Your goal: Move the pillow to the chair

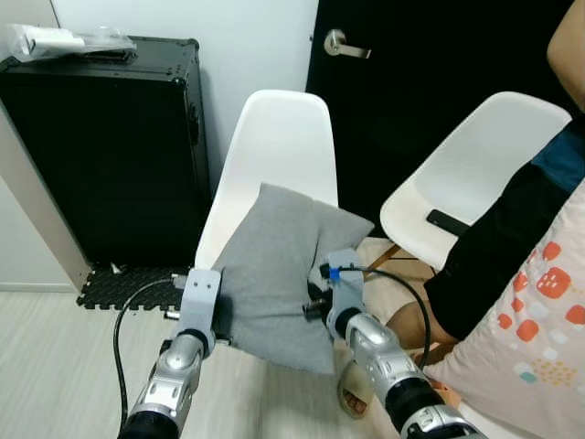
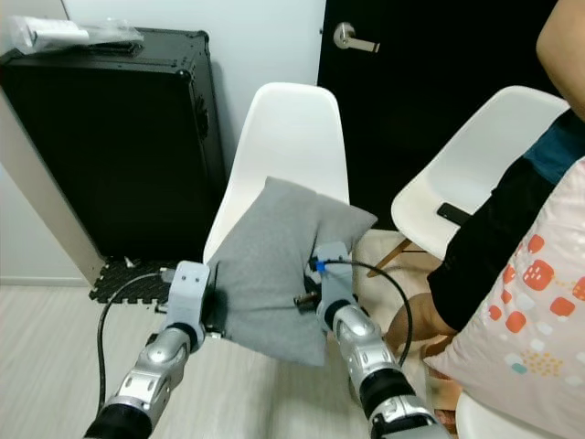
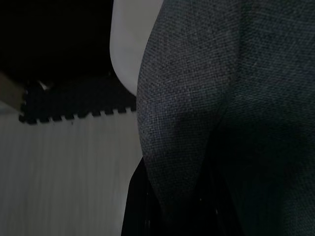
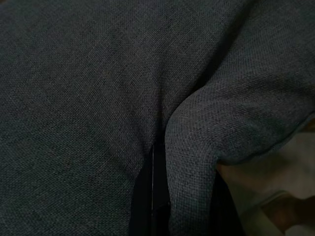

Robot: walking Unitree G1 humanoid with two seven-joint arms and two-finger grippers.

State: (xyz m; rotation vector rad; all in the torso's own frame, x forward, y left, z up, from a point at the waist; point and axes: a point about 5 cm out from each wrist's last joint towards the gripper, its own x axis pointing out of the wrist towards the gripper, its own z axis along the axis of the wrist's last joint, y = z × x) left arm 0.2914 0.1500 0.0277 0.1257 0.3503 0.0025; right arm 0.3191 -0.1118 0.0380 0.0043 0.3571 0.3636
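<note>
A grey pillow (image 1: 274, 274) hangs tilted between my two grippers, in front of the seat of a white chair (image 1: 274, 137). My left gripper (image 1: 222, 318) is shut on the pillow's left edge and my right gripper (image 1: 316, 307) is shut on its right side. The fabric folds around one black finger (image 4: 157, 196) in the right wrist view. In the left wrist view the pillow (image 3: 221, 98) bunches over a dark finger (image 3: 140, 206), with the chair's edge (image 3: 130, 44) behind. I cannot tell whether the pillow touches the seat.
A second white chair (image 1: 457, 174) at the right carries a black phone (image 1: 448, 221). A person's dark shorts (image 1: 498, 247) and a patterned cushion (image 1: 539, 329) crowd the right side. A black case (image 1: 101, 146) and a foam mat (image 1: 128, 285) stand at the left, a dark door (image 1: 411, 82) behind.
</note>
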